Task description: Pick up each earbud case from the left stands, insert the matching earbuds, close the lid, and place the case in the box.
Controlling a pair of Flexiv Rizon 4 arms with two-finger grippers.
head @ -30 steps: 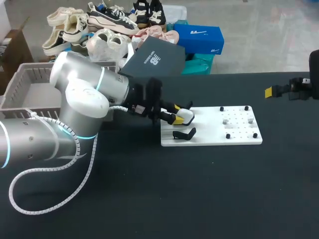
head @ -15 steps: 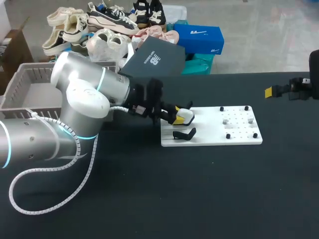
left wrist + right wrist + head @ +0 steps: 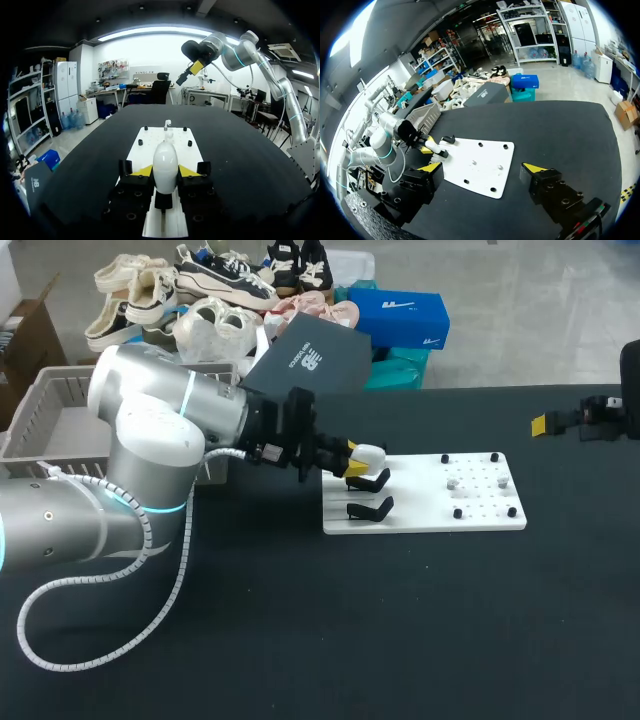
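- 1 white oval earbud case (image 3: 370, 454) in sight. My L gripper (image 3: 353, 459) is clamped on it, one yellow tip on each side. In the L wrist view it stands upright between the fingers (image 3: 142, 171).
- In the head view the case is at the 9 o'clock end of the white flat board (image 3: 420, 502), just above the far stand. Can't tell if case and stand touch.
- 2 black stands (image 3: 370, 508) on the board, one at 12 o'clock of the other, both at the board's 9 o'clock end.
- 4 black pegs (image 3: 445, 457) on the board's 3 o'clock half, set in a rectangle.
- 2 small white pieces (image 3: 452, 481) between the pegs. Too small to say what they are.
- 1 grey slatted plastic basket (image 3: 35, 400) at the 9–10 o'clock edge of the black table (image 3: 400, 620), partly hidden behind my L arm. The case is well apart from it.
- R gripper (image 3: 484, 169): fingers wide apart, gripping nothing. It hangs at the table's 2–3 o'clock edge, well apart from the board. In its own wrist view the board lies ahead, between and beyond the tips.
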